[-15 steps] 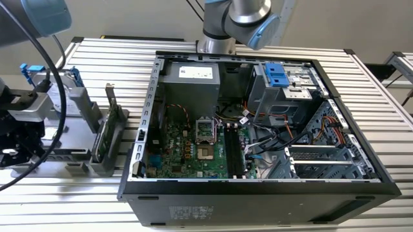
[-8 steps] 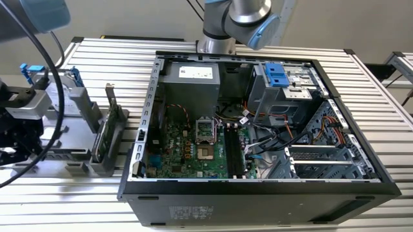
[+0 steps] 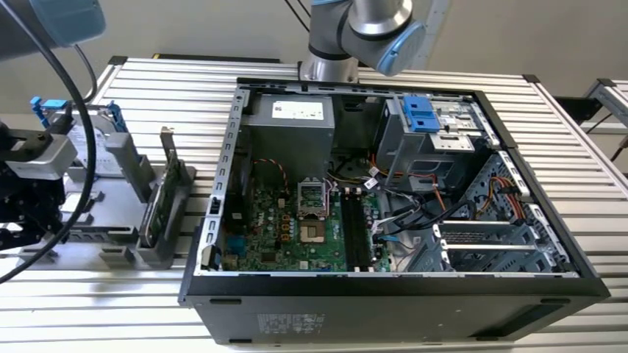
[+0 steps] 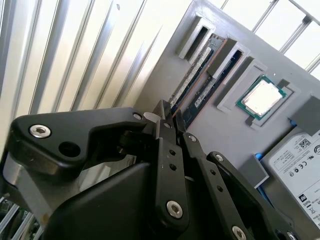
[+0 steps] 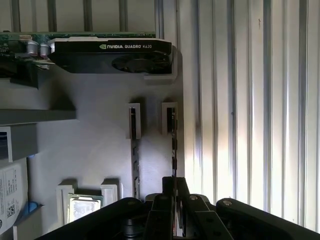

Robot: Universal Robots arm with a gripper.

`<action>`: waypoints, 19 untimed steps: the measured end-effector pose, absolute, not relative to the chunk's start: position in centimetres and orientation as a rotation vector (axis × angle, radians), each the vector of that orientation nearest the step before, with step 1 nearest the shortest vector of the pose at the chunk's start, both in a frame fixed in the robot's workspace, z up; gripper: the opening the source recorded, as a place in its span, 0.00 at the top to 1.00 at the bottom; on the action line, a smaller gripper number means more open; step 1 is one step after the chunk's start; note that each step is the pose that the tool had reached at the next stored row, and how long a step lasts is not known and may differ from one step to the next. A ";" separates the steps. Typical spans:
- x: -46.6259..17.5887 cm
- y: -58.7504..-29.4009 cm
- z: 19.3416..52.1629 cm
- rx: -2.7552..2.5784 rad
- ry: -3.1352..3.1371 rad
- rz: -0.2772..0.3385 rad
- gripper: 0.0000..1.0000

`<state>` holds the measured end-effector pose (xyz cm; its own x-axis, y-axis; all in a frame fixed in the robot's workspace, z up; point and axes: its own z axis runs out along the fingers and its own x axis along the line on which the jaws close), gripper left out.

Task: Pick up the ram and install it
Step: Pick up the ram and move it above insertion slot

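The black gripper (image 5: 175, 182) is pinched on the slim dark circuit-board ram stick (image 5: 173, 150). The ram stands on edge in a grey slotted holder (image 5: 100, 155).

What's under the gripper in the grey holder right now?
The ram, standing on edge in a holder slot. The gripper covers its near end, so contact there is hidden.

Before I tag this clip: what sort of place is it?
Probably a robotics lab bench: a robot arm, an open computer case on a slatted table, a grey parts holder.
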<state>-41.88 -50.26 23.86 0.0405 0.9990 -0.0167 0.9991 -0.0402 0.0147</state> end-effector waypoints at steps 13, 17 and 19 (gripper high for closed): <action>-41.9 -50.3 24.5 2.250 2.161 -0.003 1.00; -41.9 -50.3 24.9 2.250 2.161 -0.003 1.00; -41.9 -50.3 25.1 2.250 2.161 -0.004 1.00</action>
<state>-41.89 -50.26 25.10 0.0404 0.9990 -0.0170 0.9991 -0.0402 0.0144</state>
